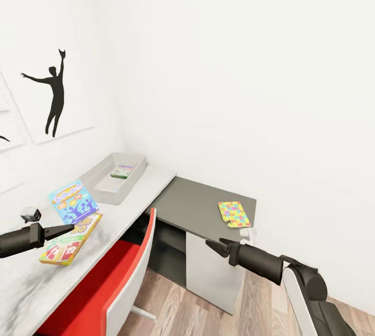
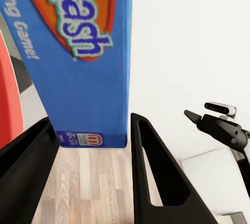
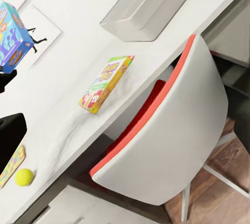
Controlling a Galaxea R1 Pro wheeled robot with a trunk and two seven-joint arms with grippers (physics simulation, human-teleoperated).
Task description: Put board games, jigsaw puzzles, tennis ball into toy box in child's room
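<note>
The left gripper [image 1: 70,228] has the blue board game [image 1: 73,201] pinched by one edge and held up off the table [image 1: 23,284]. The left wrist view shows it best: the box hangs between the two black fingers [image 2: 156,172], its long axis running straight away from the gripper, and most of the lettering is cut off by the frame, so only part of the orange title is readable. From the head view the blue box tilts up over the Skip-Bo box [image 1: 70,242], hiding its far end.

The Skip-Bo box lies flat on the table near the front edge, long axis pointing roughly toward the toy box [image 1: 112,177]. The right wrist view shows its yellow side edge, which the head view shows too.

The toy box sits at the far end of the table by the wall, with a small green-edged box [image 1: 122,171] inside; too small to read. In the right wrist view only the toy box's outer wall shows.

The tennis ball [image 3: 24,176] sits on the table, well away from the toy box, next to a sliver of a colourful puzzle [image 3: 11,165] half hidden by a dark finger.

The other bright puzzle [image 1: 234,214] lies on the dark side desk [image 1: 198,206]. The right gripper [image 1: 214,246] hovers just in front of it; jaws look nearly closed and empty, hard to tell. A red-and-white chair [image 1: 122,278] tucks under the table.
</note>
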